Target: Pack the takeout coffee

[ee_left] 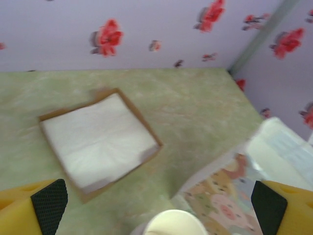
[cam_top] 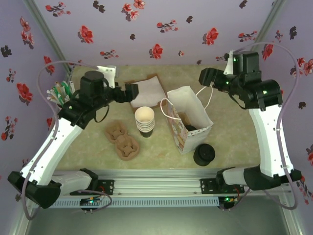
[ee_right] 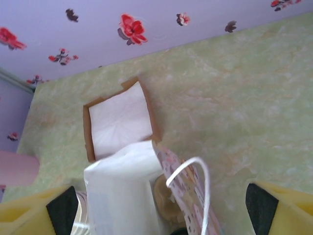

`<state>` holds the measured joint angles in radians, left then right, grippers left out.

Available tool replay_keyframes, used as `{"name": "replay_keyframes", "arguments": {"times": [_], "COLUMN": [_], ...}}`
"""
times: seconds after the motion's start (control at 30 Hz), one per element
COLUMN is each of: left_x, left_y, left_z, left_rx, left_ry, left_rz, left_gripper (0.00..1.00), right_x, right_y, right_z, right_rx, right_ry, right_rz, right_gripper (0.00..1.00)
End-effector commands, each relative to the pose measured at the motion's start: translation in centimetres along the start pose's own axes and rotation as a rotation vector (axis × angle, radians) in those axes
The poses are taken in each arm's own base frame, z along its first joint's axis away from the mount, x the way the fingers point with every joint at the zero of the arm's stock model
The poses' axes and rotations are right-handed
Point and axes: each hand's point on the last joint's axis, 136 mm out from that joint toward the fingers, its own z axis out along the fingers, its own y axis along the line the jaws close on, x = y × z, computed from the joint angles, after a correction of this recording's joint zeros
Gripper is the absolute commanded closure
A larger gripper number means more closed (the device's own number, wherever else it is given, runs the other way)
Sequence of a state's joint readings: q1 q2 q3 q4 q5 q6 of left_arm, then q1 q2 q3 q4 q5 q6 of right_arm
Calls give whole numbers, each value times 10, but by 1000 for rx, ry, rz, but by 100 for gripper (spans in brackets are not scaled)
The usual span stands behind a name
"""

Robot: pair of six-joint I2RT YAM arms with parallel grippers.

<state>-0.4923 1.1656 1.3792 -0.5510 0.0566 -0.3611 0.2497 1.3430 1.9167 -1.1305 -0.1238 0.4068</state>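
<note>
Overhead view looks down from behind the arms; both closer wrist views share the napkin stack [ee_left: 98, 139].

Lilac walls [cam_top: 195, 14] carry red and black flowers, and the table [cam_top: 230, 142] is marbled pale green. The bag [cam_top: 188, 105] is white inside and pastel-printed outside; the napkins [ee_left: 98, 139] are white on brown card

A printed paper bag [cam_top: 188, 107] with white cord handles is stood open near the middle of the green tabletop [cam_top: 230, 139]. A stack of cream-lined paper cups [cam_top: 145, 120] is set just to its left, and a squat pile of black lids [cam_top: 204, 154] is laid by its near right corner. A brown tray of white napkins [cam_top: 146, 92] is placed behind the cups, and a pulp cup carrier is laid to their near left
</note>
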Motion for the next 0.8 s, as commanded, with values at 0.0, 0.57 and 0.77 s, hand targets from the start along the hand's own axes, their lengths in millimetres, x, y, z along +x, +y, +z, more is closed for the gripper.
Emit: {"name": "replay_keyframes", "arguments": {"times": [0.0,0.57,0.77], "left_x": [-7,-9,-14], "left_y": [43,222,252], "left_z": [-15,-95,-90], "left_rx": [-158,-801,-874], "left_ry": [4,34,137], "left_rz": [-59,-251,-276], "left_gripper": [1,15,30], "right_x": [-29,5,22], "right_y": [30,148,127], "right_z": [5,144,162], "right_rx": [-186,-475,-397], "right_ry": [-32,309,343], "right_rz": [67,-147,-194], "right_gripper": [11,25,28]}}
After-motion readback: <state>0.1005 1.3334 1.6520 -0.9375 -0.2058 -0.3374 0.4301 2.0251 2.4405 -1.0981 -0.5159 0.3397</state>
